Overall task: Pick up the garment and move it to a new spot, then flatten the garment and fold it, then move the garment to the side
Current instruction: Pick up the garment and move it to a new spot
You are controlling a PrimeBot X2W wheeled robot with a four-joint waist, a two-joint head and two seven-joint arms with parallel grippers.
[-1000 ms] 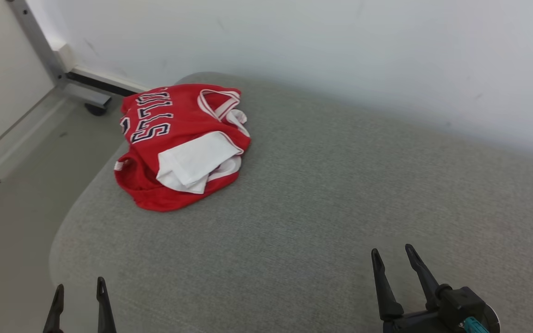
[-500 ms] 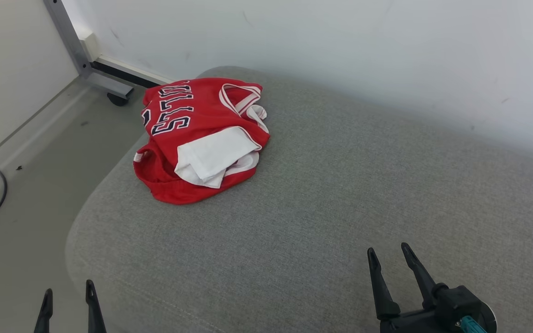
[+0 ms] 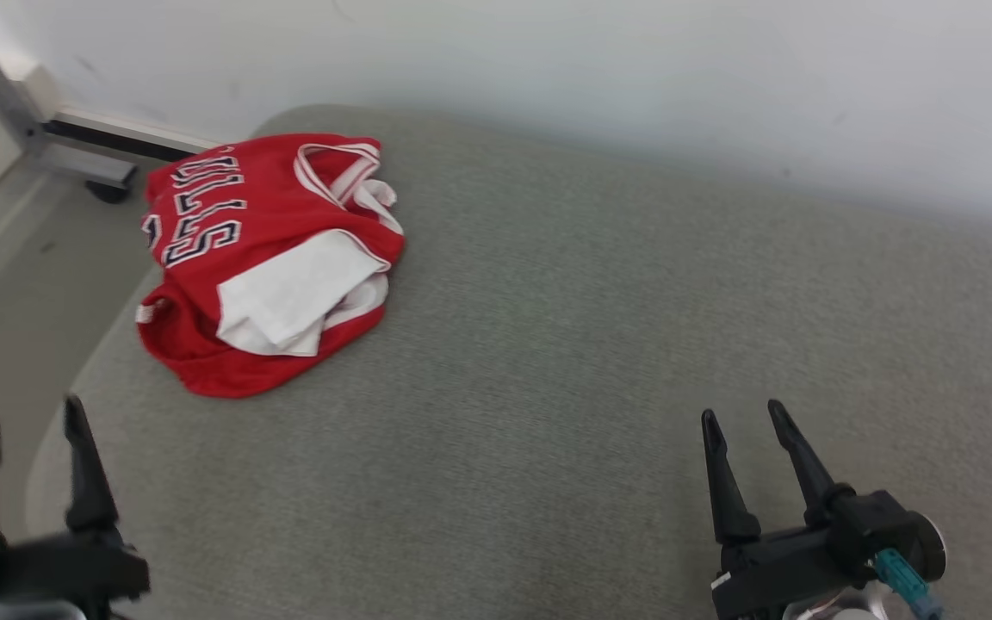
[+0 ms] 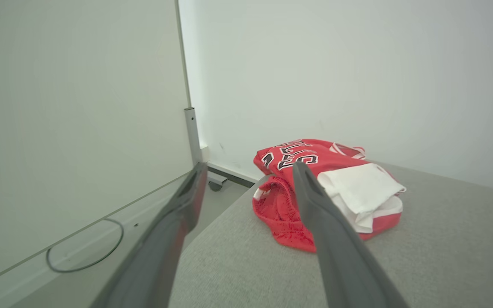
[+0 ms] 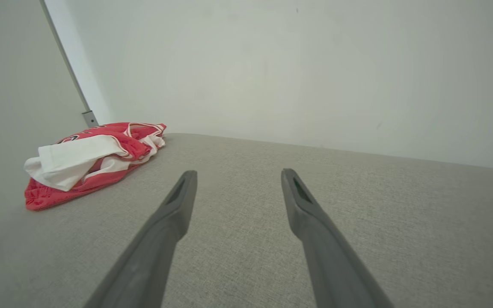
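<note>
Red-and-white garment (image 3: 238, 207) is lying loosely bundled at the far left corner of the grey cushion (image 3: 565, 370). Left end effector (image 3: 28, 413) and right end effector (image 3: 741, 411) are hovering spread, empty, well apart from it; pickup, flattening, folding and setting aside are apparently all remaining.

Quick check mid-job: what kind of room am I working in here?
Probably a bare indoor test room: a grey upholstered cushion against a plain white wall, a wheeled metal frame beside it, and a red jersey lying on the cushion.

Right pincer (image 3: 741, 410) — black, tapered fingers (image 3: 724, 482), teal connector (image 3: 901, 581).
</note>
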